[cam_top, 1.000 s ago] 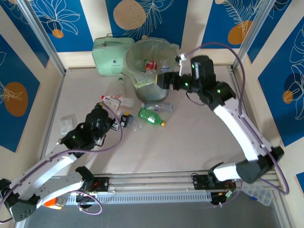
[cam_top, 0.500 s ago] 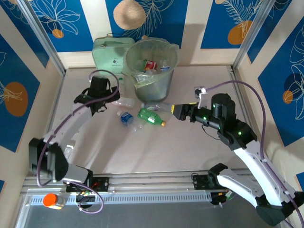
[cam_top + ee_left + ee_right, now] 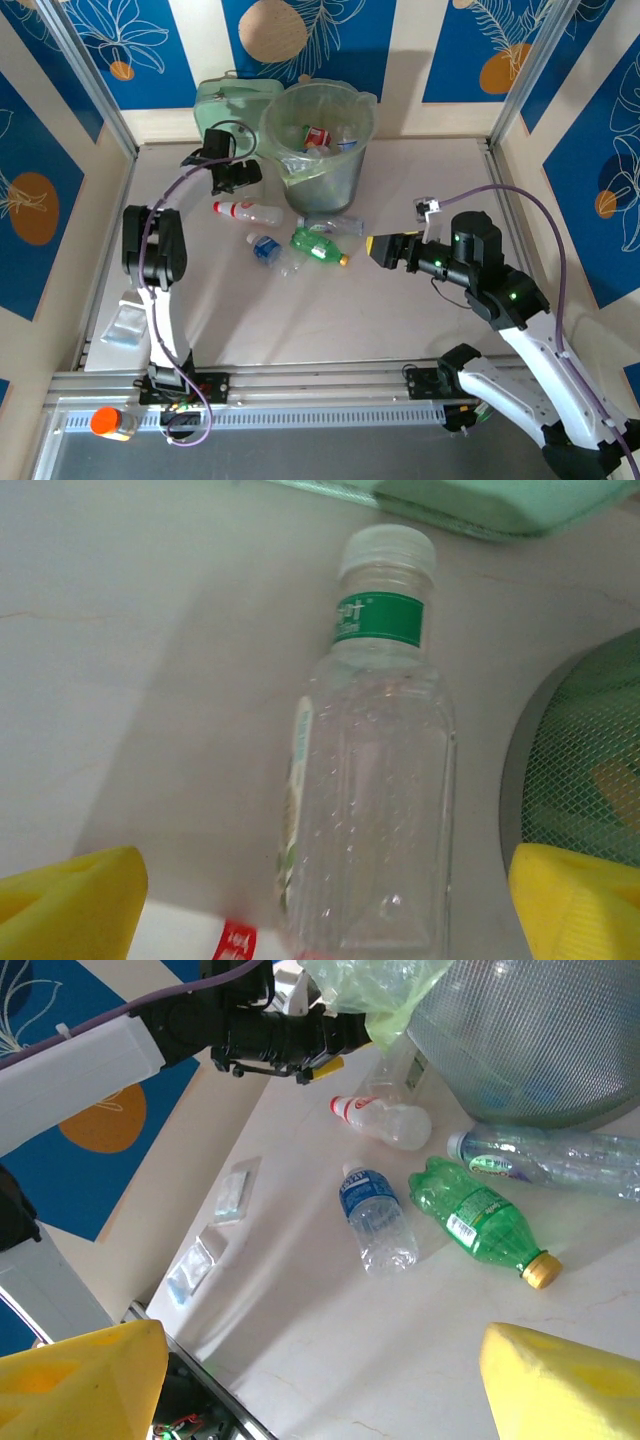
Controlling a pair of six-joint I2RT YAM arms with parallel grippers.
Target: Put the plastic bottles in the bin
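Flat clear packets (image 3: 125, 325) lie at the near left. The right end effector (image 3: 383, 250) hangs wide open and empty near the green bottle (image 3: 318, 244); a blue-labelled bottle (image 3: 265, 248), a red-capped bottle (image 3: 245, 211) and a clear bottle (image 3: 335, 225) against the bin (image 3: 330, 185) also lie on the tabletop (image 3: 380, 330). Farther back the left end effector (image 3: 238, 176), open and empty, hovers over a white-capped bottle (image 3: 370, 780) beside the bin, which holds several, so at least five are left; the pale green case (image 3: 230, 110) crowds that gap

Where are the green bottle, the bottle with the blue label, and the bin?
green bottle (image 3: 478, 1222), right wrist view, on the middle of its body by the label
blue-label bottle (image 3: 360, 1198), right wrist view, on the blue label
bin (image 3: 330, 185), top external view, on its grey front wall
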